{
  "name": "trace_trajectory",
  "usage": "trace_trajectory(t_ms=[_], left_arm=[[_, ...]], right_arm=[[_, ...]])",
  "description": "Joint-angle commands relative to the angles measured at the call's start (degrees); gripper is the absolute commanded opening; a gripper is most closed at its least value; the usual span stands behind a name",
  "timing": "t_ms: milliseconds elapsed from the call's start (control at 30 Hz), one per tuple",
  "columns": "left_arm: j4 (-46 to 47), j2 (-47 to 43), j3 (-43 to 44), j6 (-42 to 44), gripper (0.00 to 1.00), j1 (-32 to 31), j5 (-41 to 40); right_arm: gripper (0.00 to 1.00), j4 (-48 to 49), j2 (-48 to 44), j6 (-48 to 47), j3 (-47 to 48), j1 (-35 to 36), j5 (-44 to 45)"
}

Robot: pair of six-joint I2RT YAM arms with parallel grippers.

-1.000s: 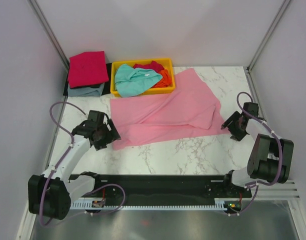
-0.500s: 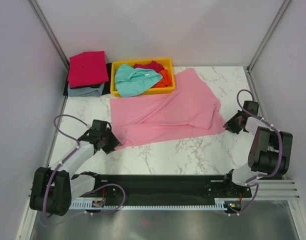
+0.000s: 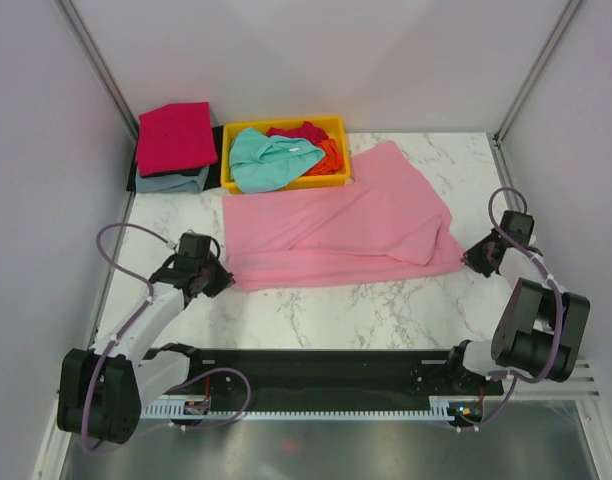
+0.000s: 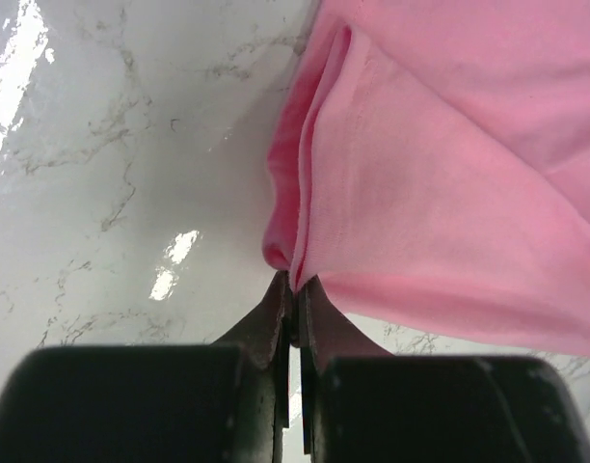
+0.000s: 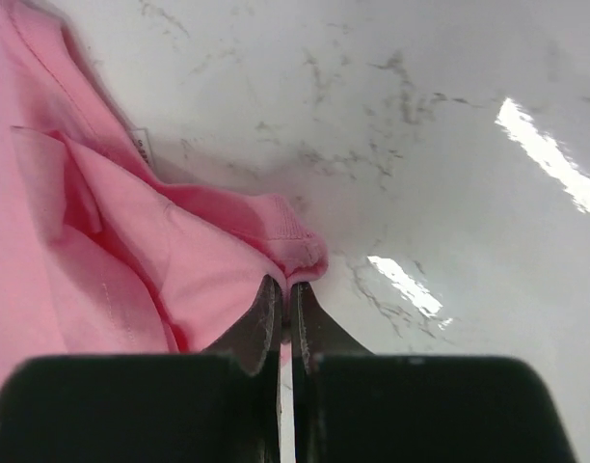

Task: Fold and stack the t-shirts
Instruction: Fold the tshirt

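Note:
A light pink t-shirt [image 3: 336, 235] lies spread across the middle of the marble table, partly folded over itself. My left gripper [image 3: 218, 276] is shut on its near left corner; in the left wrist view the cloth [image 4: 440, 193] bunches between the closed tips [image 4: 295, 285]. My right gripper [image 3: 470, 262] is shut on the near right corner, where the hem [image 5: 295, 246] is pinched at the tips [image 5: 284, 285]. Teal [image 3: 271, 158], red [image 3: 301, 131] and orange [image 3: 331, 155] t-shirts lie heaped in the tray. A crimson t-shirt [image 3: 176, 135] sits folded on a grey-blue one [image 3: 171, 181] at the back left.
The yellow plastic tray [image 3: 286, 183] stands at the back, touching the pink shirt's far edge. The folded stack rests on a dark mat by the left wall. Walls close in both sides. Bare marble [image 3: 366, 310] stretches between the shirt and the arm bases.
Both grippers closed from open onto the pink shirt's near corners. They then moved apart, pulling the near edge outward and straighter.

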Motion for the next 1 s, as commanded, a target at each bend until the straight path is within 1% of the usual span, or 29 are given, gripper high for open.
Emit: trace_trajectory(t_ms=[0,167,267,333,367,400,433,467,500,533,567,600,700,733,767,800,867,900,967], left_arm=[[-4.0,-3.8,0.5,1.8,0.02,-0.1,-3.0],[-9.1,-7.2,0.0,1.8,0.02,-0.2,-3.8],[-9.2,-8.2,-0.6,0.9,0.03,-0.4,-1.1],[-9.4,-8.9,-1.1,0.0,0.10,-0.4,0.1],[-9.9,-9.9,-1.7,-0.4,0.21,-0.4,2.0],[-9.9,-10.9,-2.1,-1.0,0.31,-0.4,3.1],[-9.9,-11.9,-2.4,-2.0,0.53,-0.4,4.8],[-10.5,-13.0,-2.5,-2.5,0.62,-0.4,5.4],[-11.2,-15.5,-2.2,-2.6,0.70,-0.4,5.5],[-12.4,-16.6,-0.3,-2.6,0.80,-0.4,5.5],[-13.5,-17.6,1.1,-2.4,0.84,-0.4,5.3],[-15.5,-18.9,2.7,-1.7,0.85,-0.4,5.3],[-17.1,-19.7,9.9,3.9,0.86,-0.3,4.9],[-17.3,-19.2,13.0,8.0,0.85,-0.3,4.9],[-17.7,-18.9,14.2,9.9,0.83,-0.3,4.5],[-18.6,-18.4,15.3,12.8,0.82,-0.3,3.8],[-19.4,-19.0,17.1,14.8,0.80,-0.3,-0.1],[-19.5,-19.7,17.2,15.5,0.80,-0.3,-1.6],[-19.4,-21.5,17.7,17.3,0.80,-0.4,-4.2]], right_arm=[[0.00,-2.4,-5.7,0.2,-1.7,-3.1,4.7],[0.00,-5.3,-9.1,-0.2,-3.8,-5.5,5.1],[0.00,-5.4,-12.6,-0.3,-6.6,-6.6,5.1],[0.07,-6.1,-13.0,-0.8,-7.6,-7.4,5.1],[0.25,-6.4,-12.9,-1.3,-7.8,-7.9,5.0],[0.38,-7.1,-13.0,-1.4,-7.8,-8.6,4.5],[0.53,-7.6,-13.0,-1.6,-7.6,-10.3,4.2],[0.68,-7.9,-13.2,-1.8,-7.3,-11.0,3.9],[0.86,-8.6,-13.7,-1.7,-6.5,-11.7,3.4],[0.89,-9.0,-14.0,-1.8,-5.9,-12.5,3.1],[0.92,-9.3,-14.4,-2.0,-5.3,-12.5,2.5],[0.93,-10.5,-15.5,-2.4,-3.9,-12.6,1.9],[0.93,-11.7,-18.5,-2.8,-2.4,-11.5,0.8],[0.93,-11.6,-19.5,-2.4,-2.6,-10.8,0.7],[0.94,-11.4,-20.6,-1.8,-2.8,-10.0,0.7],[0.94,-10.8,-23.3,-0.7,-3.4,-7.3,0.8],[0.94,-9.9,-26.0,0.5,-3.7,-3.7,2.7],[0.94,-9.4,-27.4,1.2,-3.9,-0.1,3.4],[0.94,-7.9,-27.3,3.0,-4.4,2.9,2.8]])
